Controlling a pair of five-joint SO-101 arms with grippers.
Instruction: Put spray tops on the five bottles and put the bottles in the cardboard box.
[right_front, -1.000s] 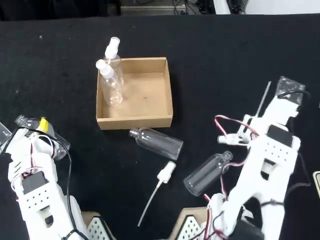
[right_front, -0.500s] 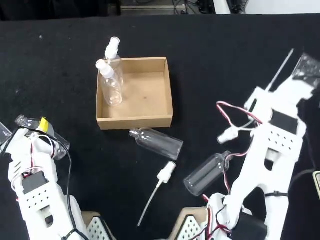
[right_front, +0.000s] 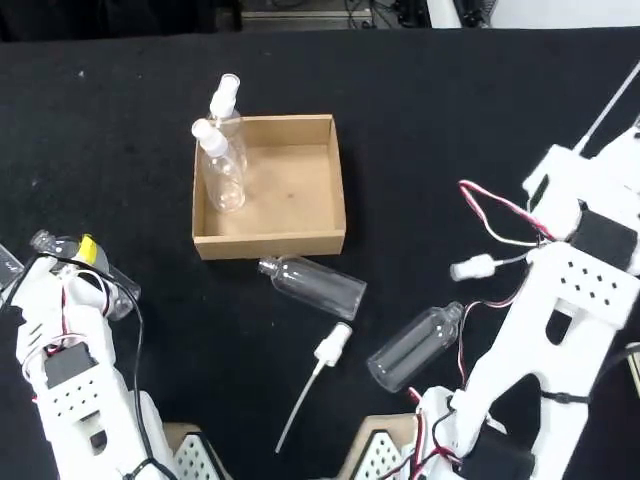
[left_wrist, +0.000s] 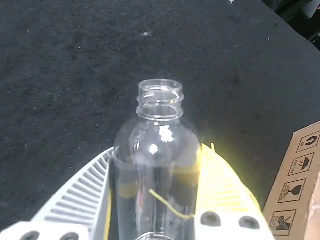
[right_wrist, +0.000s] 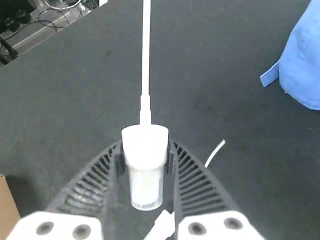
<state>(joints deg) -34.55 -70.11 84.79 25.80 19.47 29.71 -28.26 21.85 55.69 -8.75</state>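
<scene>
While my right claw (right_wrist: 145, 149) clamps the spray top (right_wrist: 145, 170), its dip tube (right_wrist: 146, 55) points straight out ahead.
My left claw (left_wrist: 157, 152), well apart, grips the open bottle (left_wrist: 156, 170), neck forward.

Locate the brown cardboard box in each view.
High view: brown cardboard box mid-table, left of centre.
Left wrist view: its printed corner beside the gripped clear plastic bottle.
Right wrist view: brown sliver, probably its corner.
Shared landmark: black table covering.

five bottles (right_front: 312, 285), four spray tops (right_front: 331, 347), one cardboard box (right_front: 268, 243)
</scene>
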